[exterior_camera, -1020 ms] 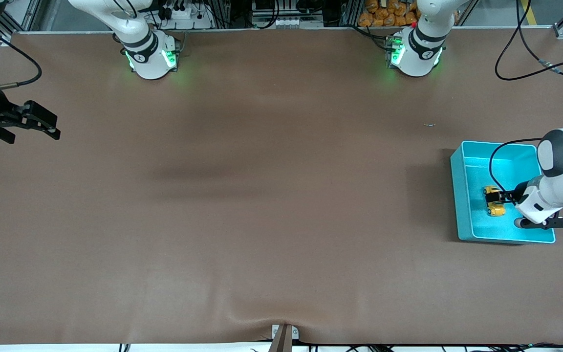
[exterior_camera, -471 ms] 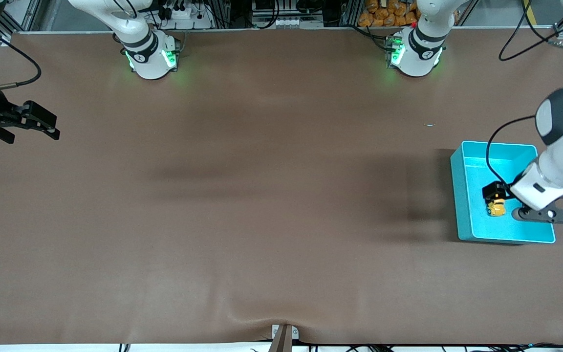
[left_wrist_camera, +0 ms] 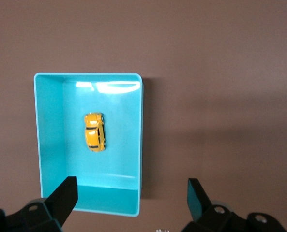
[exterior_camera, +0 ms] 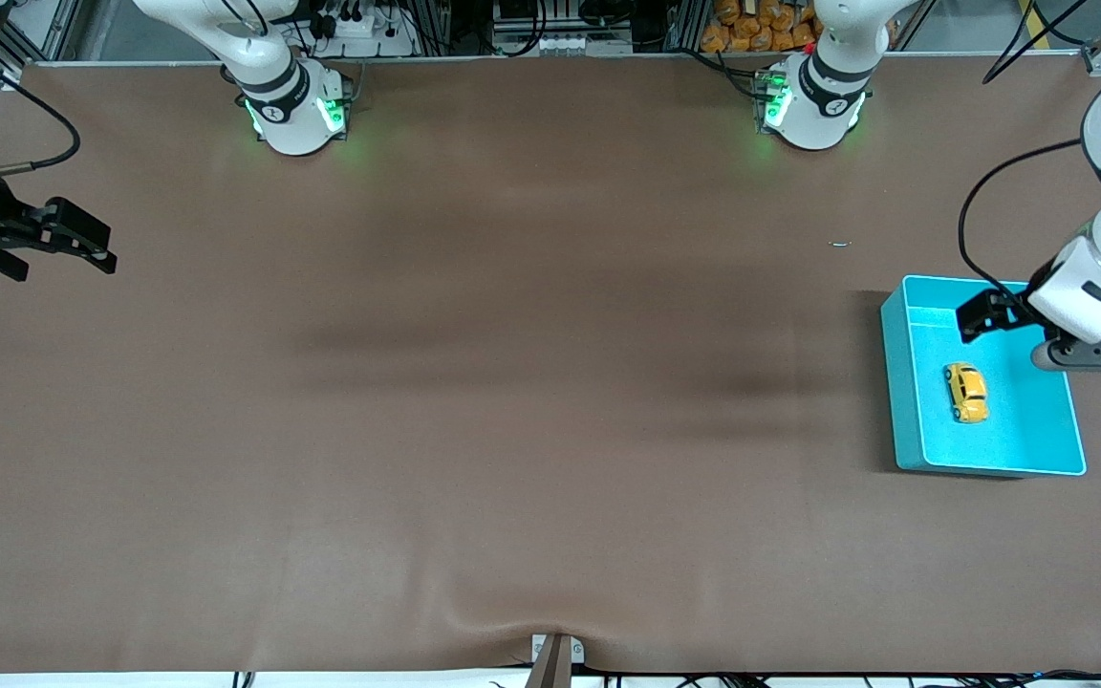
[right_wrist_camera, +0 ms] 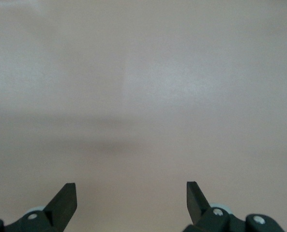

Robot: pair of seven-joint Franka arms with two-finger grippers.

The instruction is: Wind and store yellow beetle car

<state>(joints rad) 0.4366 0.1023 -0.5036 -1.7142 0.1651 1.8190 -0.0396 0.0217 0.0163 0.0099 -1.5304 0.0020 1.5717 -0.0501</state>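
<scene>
The yellow beetle car [exterior_camera: 966,392] lies alone on the floor of the cyan bin [exterior_camera: 901,387] at the left arm's end of the table. It also shows in the left wrist view [left_wrist_camera: 94,131], inside the bin [left_wrist_camera: 50,145]. My left gripper [exterior_camera: 981,313] is open and empty, raised over the bin's edge nearest the robots' bases; its fingertips [left_wrist_camera: 65,195] stand wide apart. My right gripper [exterior_camera: 82,244] is open and empty, waiting over the right arm's end of the table, with its fingertips [right_wrist_camera: 66,198] wide apart over bare mat.
The brown mat [exterior_camera: 512,382] covers the whole table. A small scrap [exterior_camera: 839,244] lies on the mat between the bin and the left arm's base [exterior_camera: 813,105]. The right arm's base [exterior_camera: 292,110] stands along the same edge.
My left gripper has let go of the yellow beetle car, risen out of the bin and drawn back toward the bases. The car stays on the bin floor. The right arm has not moved.
</scene>
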